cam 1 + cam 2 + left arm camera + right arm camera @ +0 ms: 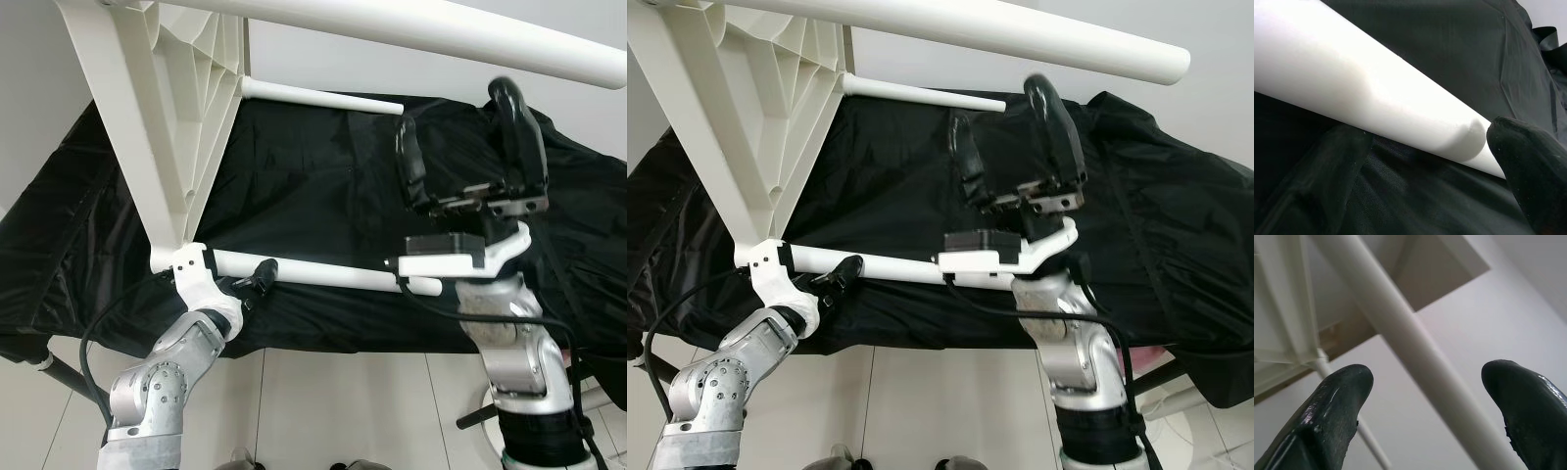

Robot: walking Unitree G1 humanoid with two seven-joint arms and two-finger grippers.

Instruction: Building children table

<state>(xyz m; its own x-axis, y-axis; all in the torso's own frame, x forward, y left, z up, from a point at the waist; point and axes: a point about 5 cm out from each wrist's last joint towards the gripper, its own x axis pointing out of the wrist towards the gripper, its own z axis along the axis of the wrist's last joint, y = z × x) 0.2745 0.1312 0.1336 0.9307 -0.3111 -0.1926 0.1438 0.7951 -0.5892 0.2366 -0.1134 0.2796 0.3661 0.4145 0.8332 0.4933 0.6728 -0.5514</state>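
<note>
The white children's table (pixel 186 108) is tipped up, its ribbed underside facing right and its round legs sticking out sideways. My left gripper (pixel 257 276) is at the lowest leg (pixel 333 272), near its base. In the left wrist view that leg (pixel 1376 98) runs across just past the spread fingertips (pixel 1528 161), one of which touches it. My right gripper (pixel 999 106) points upward and stands open with nothing between its fingers. It is below the top leg (pixel 441 34), which crosses between the fingertips (pixel 1337 401) in the right wrist view. A thinner far leg (pixel 323 96) juts out behind.
A black cloth (pixel 323 186) covers the low surface behind the table and hangs over its front edge. A pale tiled floor (pixel 343 411) lies below, by my arms. A light wall (pixel 1215 108) stands behind.
</note>
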